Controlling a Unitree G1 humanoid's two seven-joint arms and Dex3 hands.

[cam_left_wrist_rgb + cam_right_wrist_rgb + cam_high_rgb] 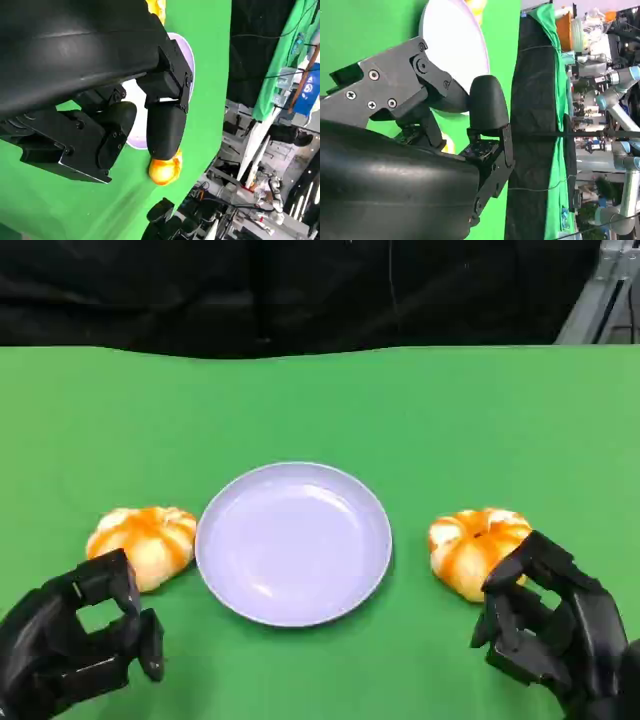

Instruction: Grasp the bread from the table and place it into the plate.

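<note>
My right hand sits closest to a bread roll, with the plate off to its inner side.

I see two round orange-glazed bread rolls on the green table (pixel 320 400), one either side of the pale lilac round plate (pixel 293 542), which has nothing on it. The right-side roll (pixel 474 545) lies just ahead of my right hand (pixel 545 625), whose upper fingers overlap its near edge in the head view; I cannot tell whether they touch it. That hand is nearly closed, holding nothing. The left-side roll (pixel 145 540) lies just ahead of my left hand (pixel 75 645), likewise closed and holding nothing. The rolls are round, so no long axis matters. I judge the right hand better placed: reach slightly forward, then carry inward.
</note>
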